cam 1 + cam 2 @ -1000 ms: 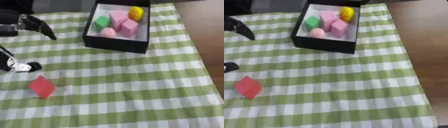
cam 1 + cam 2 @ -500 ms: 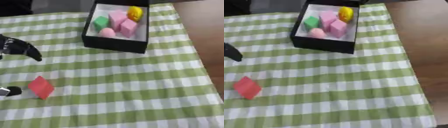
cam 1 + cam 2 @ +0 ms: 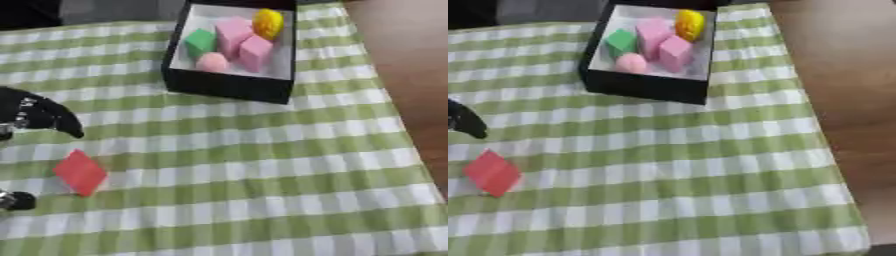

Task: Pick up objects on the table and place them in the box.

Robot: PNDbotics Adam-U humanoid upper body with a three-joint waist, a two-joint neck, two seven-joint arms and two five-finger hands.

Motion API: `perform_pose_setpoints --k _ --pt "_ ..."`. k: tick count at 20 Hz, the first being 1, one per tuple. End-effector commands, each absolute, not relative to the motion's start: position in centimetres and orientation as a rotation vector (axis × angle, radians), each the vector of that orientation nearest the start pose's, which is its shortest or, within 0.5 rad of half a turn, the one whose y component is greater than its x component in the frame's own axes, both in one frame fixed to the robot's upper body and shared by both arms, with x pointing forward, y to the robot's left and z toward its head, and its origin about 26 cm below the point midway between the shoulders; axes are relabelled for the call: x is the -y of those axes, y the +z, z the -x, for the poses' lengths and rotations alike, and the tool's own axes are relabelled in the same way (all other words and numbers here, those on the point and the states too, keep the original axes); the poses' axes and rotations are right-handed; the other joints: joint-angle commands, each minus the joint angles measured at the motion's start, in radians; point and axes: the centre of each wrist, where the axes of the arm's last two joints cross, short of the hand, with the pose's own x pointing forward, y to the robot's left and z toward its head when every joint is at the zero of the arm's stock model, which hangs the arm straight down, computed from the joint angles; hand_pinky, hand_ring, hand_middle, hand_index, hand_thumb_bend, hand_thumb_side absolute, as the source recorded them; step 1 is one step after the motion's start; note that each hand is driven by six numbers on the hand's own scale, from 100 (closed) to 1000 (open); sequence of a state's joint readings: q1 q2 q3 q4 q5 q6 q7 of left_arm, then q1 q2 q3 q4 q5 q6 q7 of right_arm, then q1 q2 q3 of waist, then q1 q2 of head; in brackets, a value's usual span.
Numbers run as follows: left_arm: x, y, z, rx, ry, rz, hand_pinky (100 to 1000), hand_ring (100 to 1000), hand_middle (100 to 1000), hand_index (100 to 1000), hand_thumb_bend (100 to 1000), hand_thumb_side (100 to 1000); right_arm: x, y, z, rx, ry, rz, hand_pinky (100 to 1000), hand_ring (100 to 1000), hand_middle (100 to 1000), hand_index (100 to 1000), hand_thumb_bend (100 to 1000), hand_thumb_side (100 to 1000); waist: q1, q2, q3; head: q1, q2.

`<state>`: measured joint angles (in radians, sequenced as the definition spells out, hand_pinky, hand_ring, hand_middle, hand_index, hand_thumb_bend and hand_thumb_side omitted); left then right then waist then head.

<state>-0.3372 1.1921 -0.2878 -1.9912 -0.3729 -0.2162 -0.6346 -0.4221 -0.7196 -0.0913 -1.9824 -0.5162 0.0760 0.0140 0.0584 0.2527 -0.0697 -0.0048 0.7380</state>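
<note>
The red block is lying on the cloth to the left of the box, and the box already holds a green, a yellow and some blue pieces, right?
Not blue: in the left eye view the box holds pink pieces beside the green and yellow ones. The red block does lie on the cloth, left of the box.

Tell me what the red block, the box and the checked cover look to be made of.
Red block: probably foam or painted wood, matte, no glare, flat faces.
Box: likely cardboard or thin plastic, black outside, pale lining, straight thin walls.
Checked cover: woven cloth, green and white, lying soft and flat on the table.
</note>
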Motion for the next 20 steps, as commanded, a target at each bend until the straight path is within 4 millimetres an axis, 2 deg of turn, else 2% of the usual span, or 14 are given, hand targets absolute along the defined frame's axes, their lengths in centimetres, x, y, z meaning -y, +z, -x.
perform_pose_setpoints --k 1,7,14,20 --pt "-31.1 26.0 -28.4 1.215 -2.17 -0.668 885 900 839 897 574 306 31.9 30.0 -29.2 2.302 0.463 -0.011 1000 662 550 740 100 528 -0.016 -0.016 -0.003 0.009 0.006" --pt "-30.4 25.0 -28.7 1.117 -2.199 -0.604 887 903 846 895 580 325 32.0 30.2 -29.2 2.319 0.44 -0.005 1000 662 551 740 100 529 -0.014 -0.014 -0.01 0.033 0.013" --pt "-30.6 24.4 -29.8 1.07 -2.261 -0.613 886 917 853 891 667 216 32.0 30.0 -29.2 2.312 0.433 -0.002 1000 661 550 740 100 531 -0.014 -0.013 -0.012 0.045 0.013" --pt "-31.6 23.3 -30.8 1.031 -2.296 -0.648 883 917 853 893 690 204 32.1 29.8 -29.2 2.305 0.428 0.0 1000 661 550 739 100 532 -0.015 -0.012 -0.013 0.049 0.012"
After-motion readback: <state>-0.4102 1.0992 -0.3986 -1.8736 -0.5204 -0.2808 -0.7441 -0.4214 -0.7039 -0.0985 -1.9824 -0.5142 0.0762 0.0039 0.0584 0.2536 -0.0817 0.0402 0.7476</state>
